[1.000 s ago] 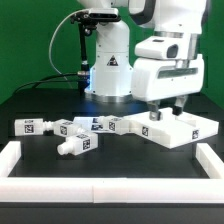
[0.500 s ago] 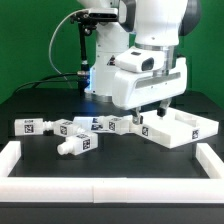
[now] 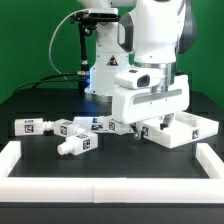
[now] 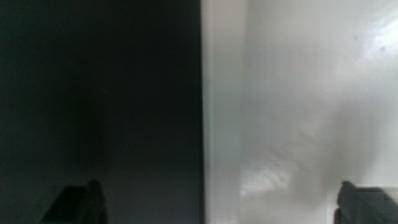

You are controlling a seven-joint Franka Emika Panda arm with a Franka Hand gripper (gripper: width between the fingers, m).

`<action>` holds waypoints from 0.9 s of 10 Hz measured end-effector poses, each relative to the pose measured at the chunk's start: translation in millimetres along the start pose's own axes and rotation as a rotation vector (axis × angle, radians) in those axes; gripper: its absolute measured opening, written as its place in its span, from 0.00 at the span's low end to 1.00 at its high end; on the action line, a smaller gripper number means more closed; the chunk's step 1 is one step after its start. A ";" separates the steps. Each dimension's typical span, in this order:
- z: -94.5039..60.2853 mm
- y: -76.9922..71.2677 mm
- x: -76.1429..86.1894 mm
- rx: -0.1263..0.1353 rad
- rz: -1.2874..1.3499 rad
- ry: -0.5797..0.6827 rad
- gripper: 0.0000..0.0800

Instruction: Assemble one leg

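Several small white legs with square tags lie in a row on the black table: one at the exterior view's far left (image 3: 28, 126), one beside it (image 3: 68, 128), one nearer the front (image 3: 76, 146), and one in the middle (image 3: 96, 124) (image 3: 119, 124). My gripper (image 3: 148, 124) hangs low over the left edge of the large white slab (image 3: 186, 131), just right of the middle leg. In the wrist view the gripper (image 4: 219, 206) is open and empty. Its dark fingertips (image 4: 75, 204) stand wide apart over a blurred white surface (image 4: 302, 100) and the black table (image 4: 98, 100).
A low white rail (image 3: 110, 185) borders the table at the front and at both sides. The robot's base (image 3: 108, 70) and a black stand with cables (image 3: 80, 45) are at the back. A green wall is behind.
The arm has swung toward the exterior view's left and come down. The hand has turned and now sits low over the slab's left edge, close to the middle leg.
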State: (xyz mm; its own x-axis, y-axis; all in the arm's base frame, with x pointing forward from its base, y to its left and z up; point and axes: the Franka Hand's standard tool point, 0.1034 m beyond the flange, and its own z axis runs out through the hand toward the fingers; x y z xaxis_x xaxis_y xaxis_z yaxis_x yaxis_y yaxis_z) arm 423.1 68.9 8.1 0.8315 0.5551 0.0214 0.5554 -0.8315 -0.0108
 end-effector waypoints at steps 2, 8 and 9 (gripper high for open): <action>0.2 0.0 0.2 0.000 0.000 0.000 0.64; -32.1 -9.7 0.3 0.015 0.148 -0.072 0.07; -51.1 -7.6 1.6 0.021 0.208 -0.115 0.07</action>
State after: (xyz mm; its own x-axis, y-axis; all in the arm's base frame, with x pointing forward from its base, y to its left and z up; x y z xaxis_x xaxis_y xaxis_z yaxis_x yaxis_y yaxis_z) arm 419.6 75.1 59.3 0.9233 0.3715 -0.0980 0.3710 -0.9283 -0.0237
